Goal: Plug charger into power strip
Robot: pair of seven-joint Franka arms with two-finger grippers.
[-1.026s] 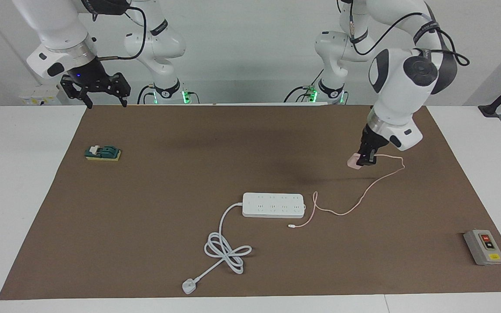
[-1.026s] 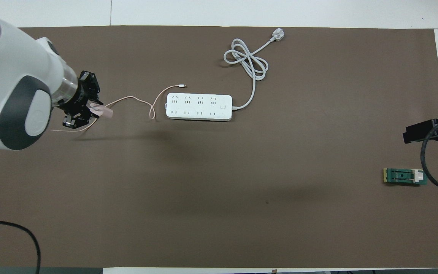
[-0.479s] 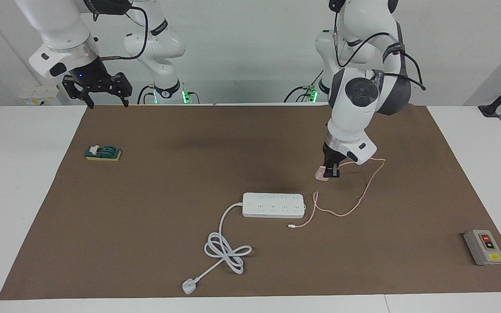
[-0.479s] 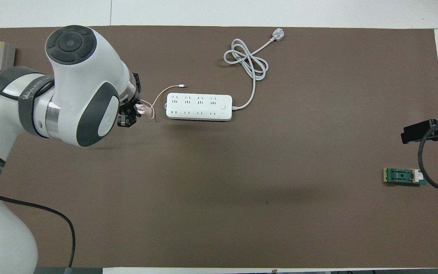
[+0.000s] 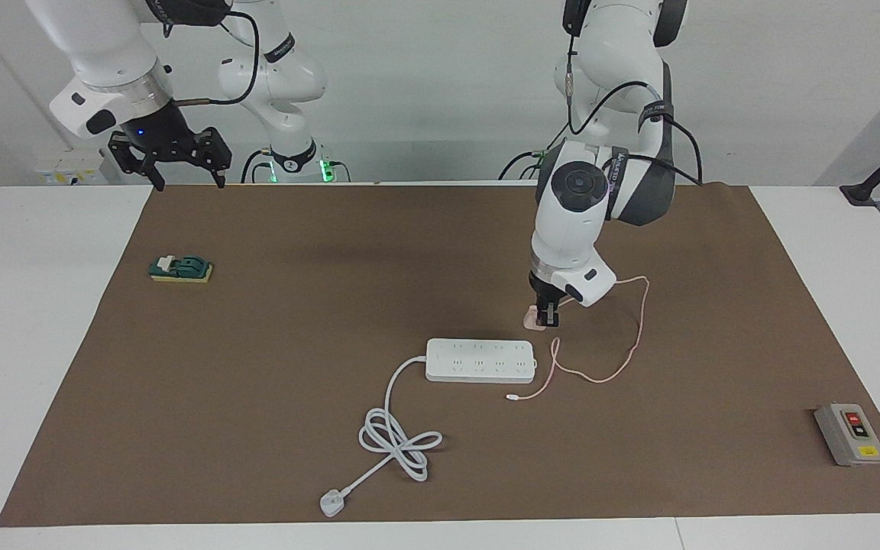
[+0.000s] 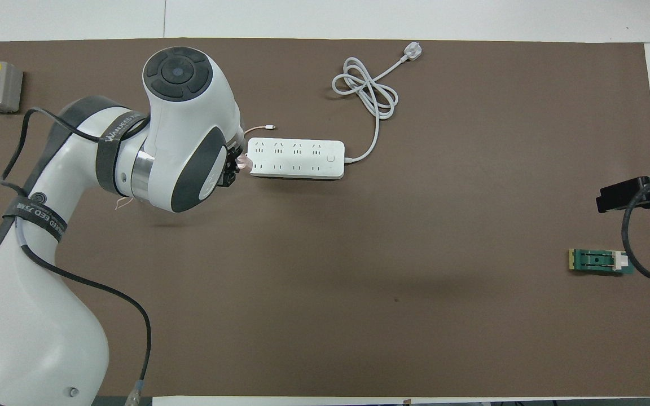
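Note:
The power strip (image 5: 480, 360) is a long white bar lying flat near the middle of the brown mat; it also shows in the overhead view (image 6: 295, 158). My left gripper (image 5: 547, 317) is shut on the charger (image 5: 534, 318), a small pale pink cube, and holds it well above the mat, beside the strip's end toward the left arm's end of the table. In the overhead view the charger (image 6: 242, 164) peeks out from under the left gripper (image 6: 232, 169) right at that end. Its thin pink cable (image 5: 638, 321) trails over the mat. My right gripper (image 5: 178, 172) waits open, raised over the mat's edge at the right arm's end.
The strip's thick white cord (image 5: 398, 439) lies coiled and ends in a three-pin plug (image 5: 331, 503), farther from the robots. A grey button box (image 5: 850, 434) sits at the left arm's end. A small green block (image 5: 180, 269) sits at the right arm's end.
My left gripper has carried the charger from the left arm's end of the mat to the strip's end, dragging the pink cable along. The right arm has barely moved.

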